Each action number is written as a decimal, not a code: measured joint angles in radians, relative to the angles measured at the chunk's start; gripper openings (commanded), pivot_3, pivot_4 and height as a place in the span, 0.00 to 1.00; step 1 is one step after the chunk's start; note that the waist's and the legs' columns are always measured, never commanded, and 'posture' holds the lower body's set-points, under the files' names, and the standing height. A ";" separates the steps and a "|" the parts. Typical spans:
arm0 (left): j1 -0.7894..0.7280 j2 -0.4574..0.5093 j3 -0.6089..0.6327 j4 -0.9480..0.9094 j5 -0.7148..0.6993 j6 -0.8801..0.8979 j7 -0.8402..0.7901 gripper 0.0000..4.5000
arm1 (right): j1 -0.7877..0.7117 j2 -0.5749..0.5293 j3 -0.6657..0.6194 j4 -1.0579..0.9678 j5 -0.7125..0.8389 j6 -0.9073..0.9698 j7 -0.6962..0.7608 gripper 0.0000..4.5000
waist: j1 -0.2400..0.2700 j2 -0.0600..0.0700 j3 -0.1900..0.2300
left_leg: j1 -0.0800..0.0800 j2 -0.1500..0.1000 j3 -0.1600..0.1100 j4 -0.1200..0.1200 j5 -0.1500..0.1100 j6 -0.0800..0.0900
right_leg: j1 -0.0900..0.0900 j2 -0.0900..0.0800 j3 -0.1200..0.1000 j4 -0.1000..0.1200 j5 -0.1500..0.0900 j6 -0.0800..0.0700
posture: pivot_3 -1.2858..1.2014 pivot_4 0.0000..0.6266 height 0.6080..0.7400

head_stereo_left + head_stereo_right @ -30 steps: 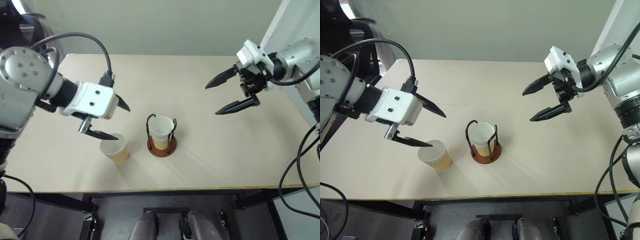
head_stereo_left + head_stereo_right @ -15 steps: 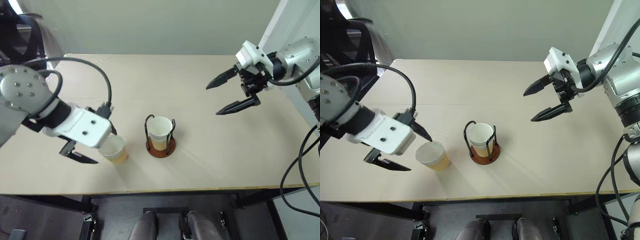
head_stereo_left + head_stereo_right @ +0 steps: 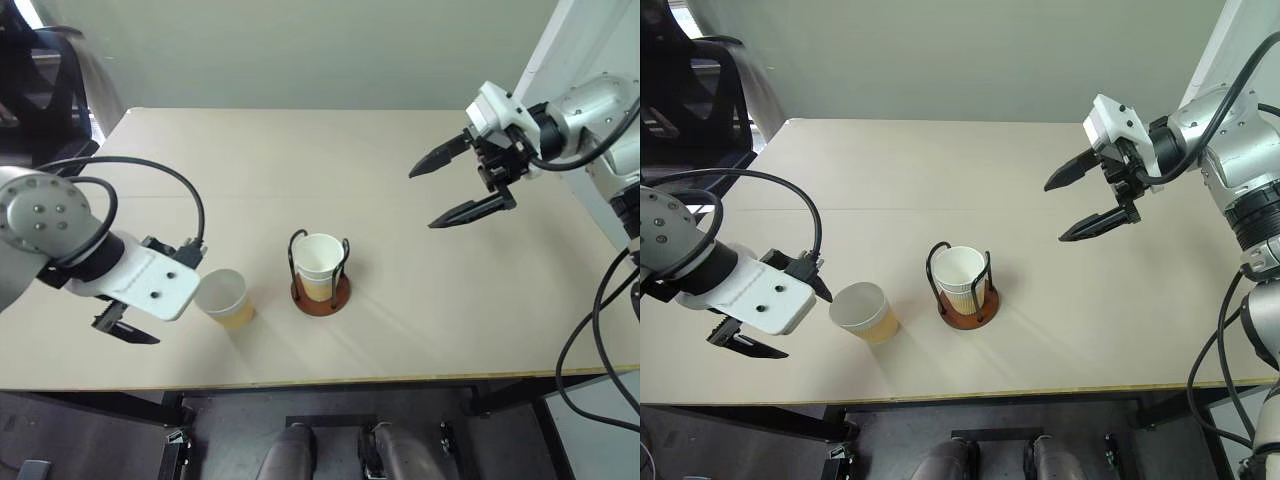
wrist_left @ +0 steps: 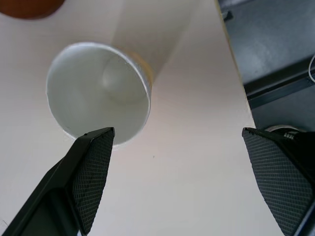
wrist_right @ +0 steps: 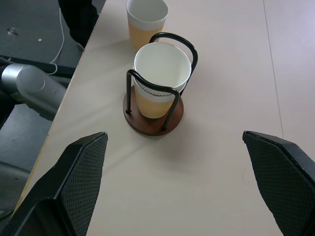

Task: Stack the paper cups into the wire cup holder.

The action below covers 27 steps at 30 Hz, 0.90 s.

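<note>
Non-task stuff: a light beige table with a plain flat top filled most of the head views. A pale grey-green wall ran behind its far edge. A dark chair stood off the table's far left corner. A white panel rose at the far right. Dark grey floor showed past the table's near edge, with black frame bars under it.

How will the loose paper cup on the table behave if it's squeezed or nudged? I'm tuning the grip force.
The loose paper cup is thin-walled, open and empty, so it probably dents under a firm squeeze. It looks light and stands on its narrow end, so a sideways nudge from the left gripper may tip or slide it. Its taper could let it slip downward between smooth jaws.
</note>
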 measured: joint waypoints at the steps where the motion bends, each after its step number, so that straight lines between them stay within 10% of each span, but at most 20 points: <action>1: 0.013 -0.007 0.004 0.003 0.010 -0.008 0.000 0.99 | 0.000 0.000 0.000 0.000 0.000 0.000 0.000 1.00 | 0.000 0.000 0.000 | 0.000 0.000 0.000 0.000 0.000 0.000 | 0.000 0.000 0.000 0.000 0.000 0.000 | 0.52 0.24 1.00; 23: 0.054 -0.217 0.012 0.065 0.204 -0.122 0.002 0.99 | 0.000 0.001 0.000 -0.014 0.009 0.024 0.000 1.00 | 0.001 0.000 0.000 | 0.000 0.000 0.000 0.000 -0.002 -0.002 | 0.000 0.000 0.000 0.001 0.000 -0.001 | 0.52 0.24 1.00; 27: 0.065 -0.234 0.003 0.078 0.231 -0.153 0.002 0.81 | 0.000 0.000 0.000 -0.018 0.013 0.031 0.000 1.00 | 0.001 0.000 0.000 | 0.000 0.000 0.000 0.000 -0.002 -0.002 | 0.000 0.000 0.000 0.001 0.000 0.000 | 0.52 0.24 1.00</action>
